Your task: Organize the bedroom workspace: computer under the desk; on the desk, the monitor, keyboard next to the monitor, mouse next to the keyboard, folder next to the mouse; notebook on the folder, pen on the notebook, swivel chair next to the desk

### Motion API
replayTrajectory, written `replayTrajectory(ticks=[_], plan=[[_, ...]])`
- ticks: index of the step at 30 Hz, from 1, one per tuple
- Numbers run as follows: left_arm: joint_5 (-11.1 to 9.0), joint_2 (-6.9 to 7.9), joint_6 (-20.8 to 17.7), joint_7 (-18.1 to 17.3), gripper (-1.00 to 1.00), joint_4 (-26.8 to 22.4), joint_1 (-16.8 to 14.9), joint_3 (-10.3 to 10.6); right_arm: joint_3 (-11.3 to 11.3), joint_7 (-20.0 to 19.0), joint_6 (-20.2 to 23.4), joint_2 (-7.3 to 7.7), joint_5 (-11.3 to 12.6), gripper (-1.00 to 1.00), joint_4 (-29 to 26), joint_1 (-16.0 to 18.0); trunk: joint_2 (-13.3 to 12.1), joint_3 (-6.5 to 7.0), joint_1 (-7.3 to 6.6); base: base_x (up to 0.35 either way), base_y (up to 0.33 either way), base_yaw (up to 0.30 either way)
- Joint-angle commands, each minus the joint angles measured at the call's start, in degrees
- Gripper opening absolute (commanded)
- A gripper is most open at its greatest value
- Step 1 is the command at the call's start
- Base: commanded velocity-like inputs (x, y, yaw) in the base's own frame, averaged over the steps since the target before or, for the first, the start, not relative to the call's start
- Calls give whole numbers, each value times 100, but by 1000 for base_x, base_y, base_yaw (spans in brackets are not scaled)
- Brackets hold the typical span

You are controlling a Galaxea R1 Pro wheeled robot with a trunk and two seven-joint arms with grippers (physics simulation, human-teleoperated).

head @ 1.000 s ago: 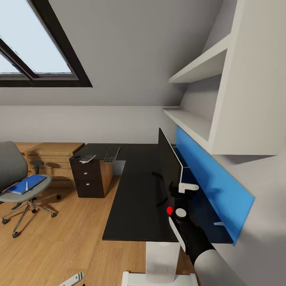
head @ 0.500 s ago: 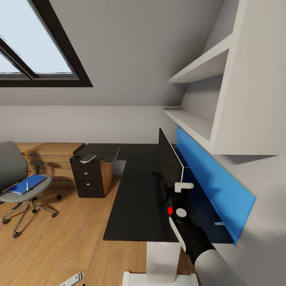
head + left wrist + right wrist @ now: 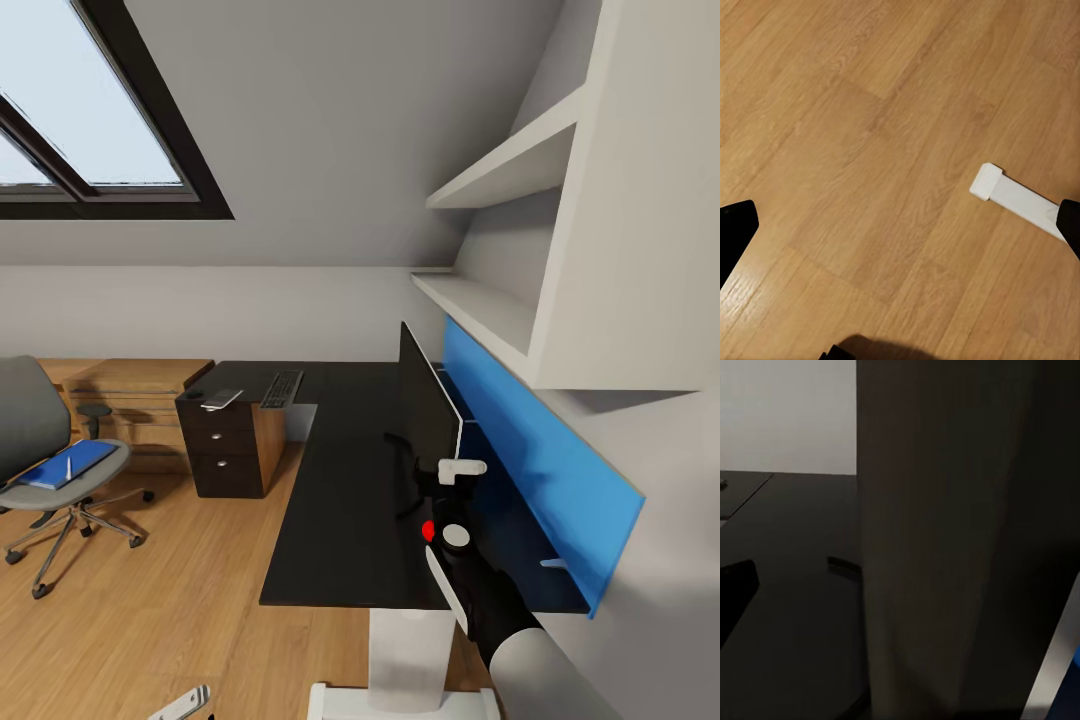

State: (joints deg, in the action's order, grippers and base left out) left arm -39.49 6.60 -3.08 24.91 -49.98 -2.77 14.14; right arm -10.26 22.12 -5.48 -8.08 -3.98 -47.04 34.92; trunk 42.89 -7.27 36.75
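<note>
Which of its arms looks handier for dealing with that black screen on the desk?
The right gripper: it is up at the monitor edge on the desk, while the left wrist view shows floor.

Glossy black desk point(image 3: 340, 500), wood floor point(image 3: 150, 640)

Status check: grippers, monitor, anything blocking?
Right gripper at the wide black flat-screen monitor's near edge, grip unclear. Monitor upright on glossy black desk. Left gripper over wood floor. No blockers seen.
</note>
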Motion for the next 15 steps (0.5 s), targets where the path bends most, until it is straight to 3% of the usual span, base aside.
replayTrajectory(ticks=[1,15], plan=[[-24,8,-17,49,100,-12,-4,27,-10,39,3,0,-41,100,12,6,8,-10,1,0,0,0],[-33,8,-17,48,100,-12,-3,27,-13,35,3,-1,-50,100,35,-3,8,-10,1,-19,86,0]])
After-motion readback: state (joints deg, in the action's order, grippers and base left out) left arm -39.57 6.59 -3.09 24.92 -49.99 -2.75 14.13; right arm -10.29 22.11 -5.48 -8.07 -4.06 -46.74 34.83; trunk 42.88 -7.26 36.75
